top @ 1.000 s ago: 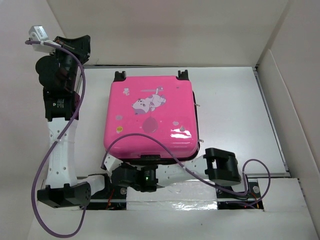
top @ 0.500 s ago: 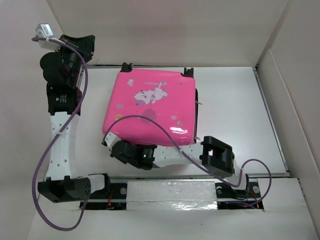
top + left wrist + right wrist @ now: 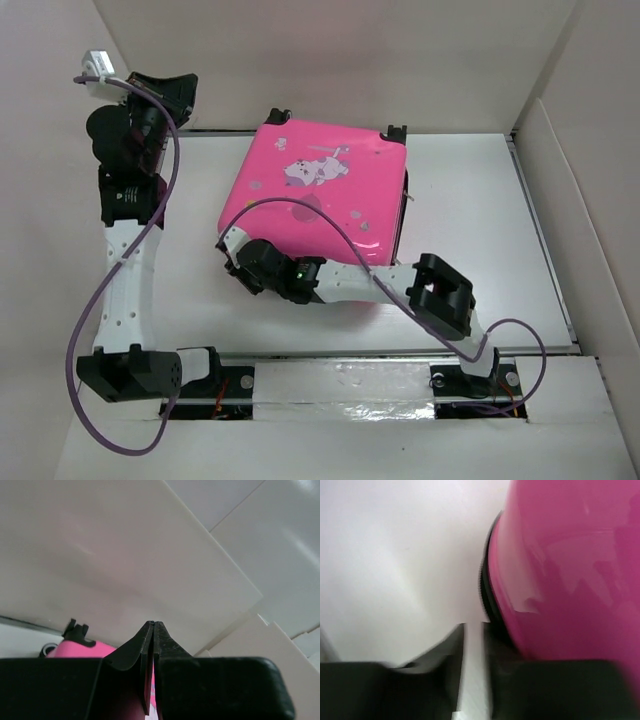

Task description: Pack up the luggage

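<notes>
The luggage (image 3: 320, 195) is a bright pink hard-shell suitcase with cartoon stickers. It lies closed and flat on the table, turned a little askew, with black wheels (image 3: 280, 116) at its far edge. My right gripper (image 3: 236, 252) reaches across to its near-left corner. In the right wrist view the gripper (image 3: 472, 628) is empty with a narrow gap between its jaws, and one finger (image 3: 497, 640) lies against the dark zipper seam of the pink shell (image 3: 570, 565). My left gripper (image 3: 168, 90) is raised at the far left. It is shut and empty (image 3: 152, 625), with a piece of pink shell (image 3: 80, 650) below it.
White walls (image 3: 330, 60) enclose the table at the back and both sides. A raised ledge (image 3: 570, 330) runs along the right. The silver-taped base rail (image 3: 340, 385) lies along the near edge. Purple cables (image 3: 90, 330) loop around both arms.
The luggage has slid away from the bases and to the right, turning clockwise. My right arm has stretched forward against its near-left corner. The left arm has shifted only slightly.
</notes>
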`<state>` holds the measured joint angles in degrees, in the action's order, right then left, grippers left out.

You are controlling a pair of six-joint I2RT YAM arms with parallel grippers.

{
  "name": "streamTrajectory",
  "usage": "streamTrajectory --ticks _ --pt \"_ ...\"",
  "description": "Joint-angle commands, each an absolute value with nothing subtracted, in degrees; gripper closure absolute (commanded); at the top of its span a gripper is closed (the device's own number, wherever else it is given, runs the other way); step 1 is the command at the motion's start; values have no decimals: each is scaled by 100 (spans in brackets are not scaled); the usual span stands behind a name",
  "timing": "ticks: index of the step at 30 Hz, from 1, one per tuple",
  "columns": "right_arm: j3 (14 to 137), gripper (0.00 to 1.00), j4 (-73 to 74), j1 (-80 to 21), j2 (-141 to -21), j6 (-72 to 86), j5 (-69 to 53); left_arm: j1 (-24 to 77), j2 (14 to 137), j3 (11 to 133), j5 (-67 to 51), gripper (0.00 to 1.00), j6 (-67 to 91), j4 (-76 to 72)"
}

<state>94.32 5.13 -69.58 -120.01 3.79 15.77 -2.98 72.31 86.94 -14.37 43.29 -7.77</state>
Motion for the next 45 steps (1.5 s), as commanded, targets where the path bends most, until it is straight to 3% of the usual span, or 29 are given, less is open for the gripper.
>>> streamTrajectory --ticks 1,3,4,7,10,11,12,14,17,21,27,28,30,33,37,41,43,44,45 --pt "9265 66 281 -6952 -11119 307 1681 -290 6760 8290 -1792 100 4719 -1318" --pt "9089 42 264 -7013 -10672 325 1225 -229 6418 7512 -1802 100 4903 -1589" --pt "8983 35 272 -7014 -10487 325 1091 -176 5920 7193 -1758 100 5070 -1765" --pt "8351 28 299 -7014 -9661 369 809 -176 5005 6189 -1792 100 5186 -2179" --pt "7456 39 212 -6866 -8564 518 721 -176 4431 5740 -2134 100 4966 -2013" --pt "7183 49 141 -6786 -8247 632 712 -176 4351 5609 -2345 100 4983 -2152" --pt "6641 74 71 -6681 -7914 694 608 -176 4307 5494 -2538 100 4983 -2214" --pt "6128 92 -202 -6261 -6903 860 501 -1 4193 5327 -2821 100 4817 -2311" --pt "5310 99 -273 -5602 -5698 914 413 0 4218 5440 -2917 100 4545 -2312" --pt "4887 100 -44 -4592 -4853 1055 160 471 4657 5844 -2945 100 4098 -2145" --pt "5027 100 342 -3438 -4772 1134 44 3116 6633 7566 -172 100 2822 -906" --pt "5071 100 525 -3184 -4790 1125 44 3912 6740 7698 694 100 2595 -897" --pt "5107 100 772 -2981 -4755 1055 44 4690 6505 7349 1350 100 2278 -1642" --pt "4557 100 827 -2629 -4405 906 -621 6201 6346 6971 2999 100 1680 -1582" --pt "3485 100 117 -2129 -3501 1264 -1140 7976 6198 5341 4487 100 2116 -1845" --pt "2875 100 -237 -1838 -3313 1275 -1880 8279 5135 3677 4790 100 3592 -1601" --pt "2734 100 -360 -1758 -3427 1274 -2143 8279 4618 2975 4860 95 4564 -1259" --pt "2646 97 -491 -1688 -3497 1266 -2223 8279 4519 2797 4904 91 4857 -874" --pt "2619 84 -562 -1609 -3629 1257 -2311 8279 4439 2673 4939 83 5104 -731"
